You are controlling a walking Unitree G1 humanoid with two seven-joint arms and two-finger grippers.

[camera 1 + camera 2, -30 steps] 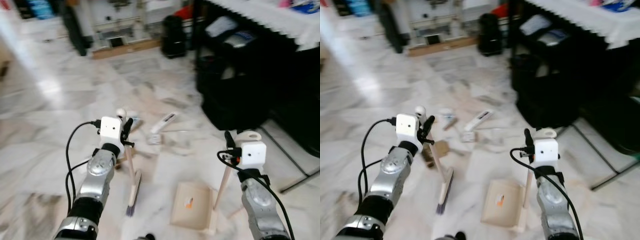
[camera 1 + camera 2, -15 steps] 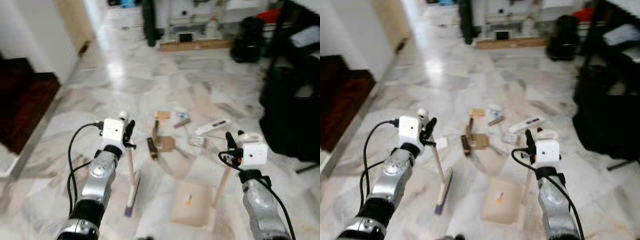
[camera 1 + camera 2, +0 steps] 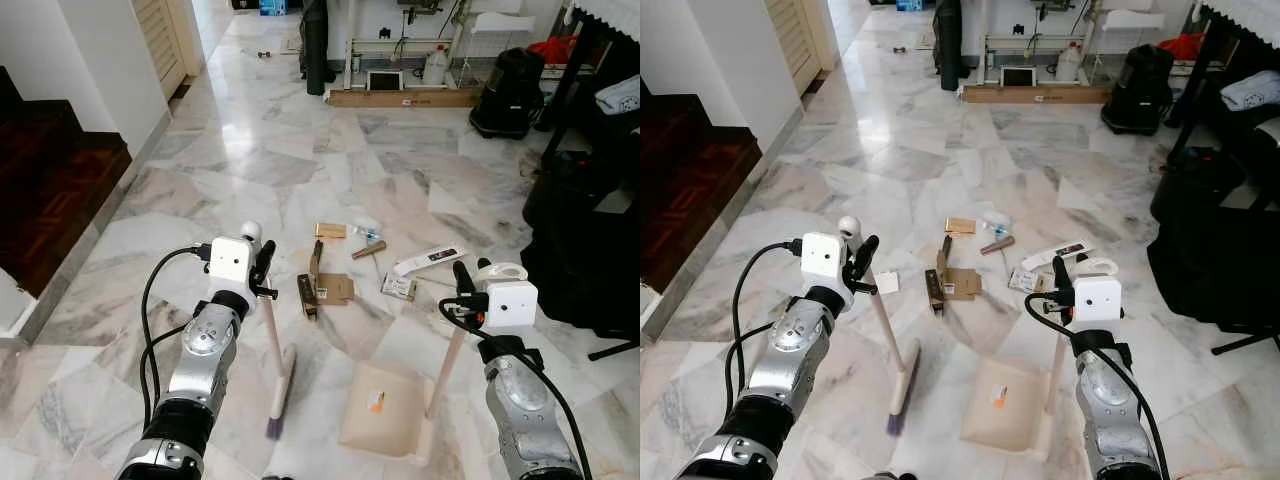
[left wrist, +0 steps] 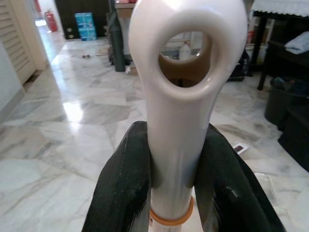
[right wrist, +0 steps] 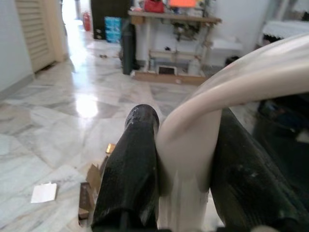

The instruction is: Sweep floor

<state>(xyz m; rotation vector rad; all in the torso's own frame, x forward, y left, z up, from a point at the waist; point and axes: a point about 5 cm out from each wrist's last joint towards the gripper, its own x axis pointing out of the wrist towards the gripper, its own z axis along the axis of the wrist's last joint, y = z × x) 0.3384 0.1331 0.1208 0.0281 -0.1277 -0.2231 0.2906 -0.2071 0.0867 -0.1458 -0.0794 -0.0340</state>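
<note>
Marble floor (image 3: 250, 150), pale and veined, spreads out ahead in the left eye view, and the left gripper (image 3: 262, 268) is clamped around the cream handle of the broom (image 3: 275, 350), whose head rests on the floor with purple bristles at its near end. Over on the right, the right gripper (image 3: 462, 285) is clenched on the upright handle of the dustpan (image 3: 385, 405), its beige tray flat on the floor just beside the broom head. Litter lies scattered beyond them: a folded cardboard box (image 3: 328, 285), a small brown packet (image 3: 330, 230), a white remote-shaped item (image 3: 430, 260) and a white paper scrap (image 3: 886, 283). From the right eye view, same scene: dark wooden stairs (image 3: 680, 185) on the left, a black bag (image 3: 1140, 75) far back, black furniture (image 3: 1225, 240) on the right. Now the left wrist view: black fingers (image 4: 123, 188) press both sides of the broom's glossy cream handle, just below its hanging loop. And the right wrist view: fingers (image 5: 130, 169) squeeze the dustpan's curved cream grip, with cardboard and the paper scrap on the floor beyond.
</note>
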